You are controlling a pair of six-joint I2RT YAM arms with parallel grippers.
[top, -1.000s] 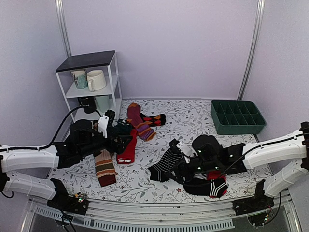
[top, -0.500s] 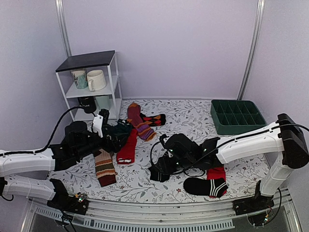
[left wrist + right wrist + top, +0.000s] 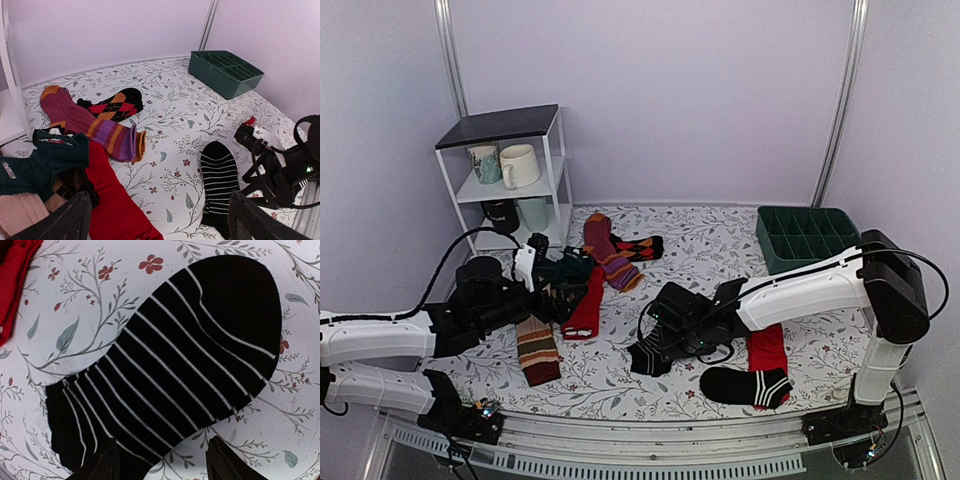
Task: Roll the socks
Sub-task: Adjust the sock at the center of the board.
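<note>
- Right arm is stretched across to its own left, forearm low, with the right hand (image 3: pixel 162 466) tipped down just over the tabletop (image 3: pixel 720 255).
- Its fingers (image 3: pixel 102 465) stand apart with nothing clamped.
- The striped ankle sock (image 3: pixel 170 365), black with thin white stripes, lies flat just under and ahead of them.
- The sock's cuff end is by one fingertip; can't tell if they touch. The toe points away from the right hand, and the sock lies unrolled at full length.
- Left arm reaches forward on the left side. The left hand (image 3: pixel 160 217) is raised off the tabletop, fingers spread wide and holding nothing.
- Under and just ahead of the left hand is a heap: red sock (image 3: pixel 112 210), teal sock (image 3: pixel 50 160), maroon-purple striped sock (image 3: pixel 95 127). An argyle sock (image 3: pixel 115 105) lies farther ahead.
- A brown striped sock (image 3: pixel 537 350) lies on the near side of the left hand.
- The striped ankle sock sits well to the right of the left hand, and the right wrist and its cables crowd the sock's near end.
- Back toward the right arm's base are a black sock with white-striped end (image 3: pixel 745 385) and a second red sock (image 3: pixel 767 350) partly under the forearm.
- A green divided tray (image 3: pixel 810 240) is ahead-right of the right hand, well apart.
- A white shelf (image 3: pixel 500 126) holding mugs (image 3: pixel 518 165) stands ahead-left of the left hand.
</note>
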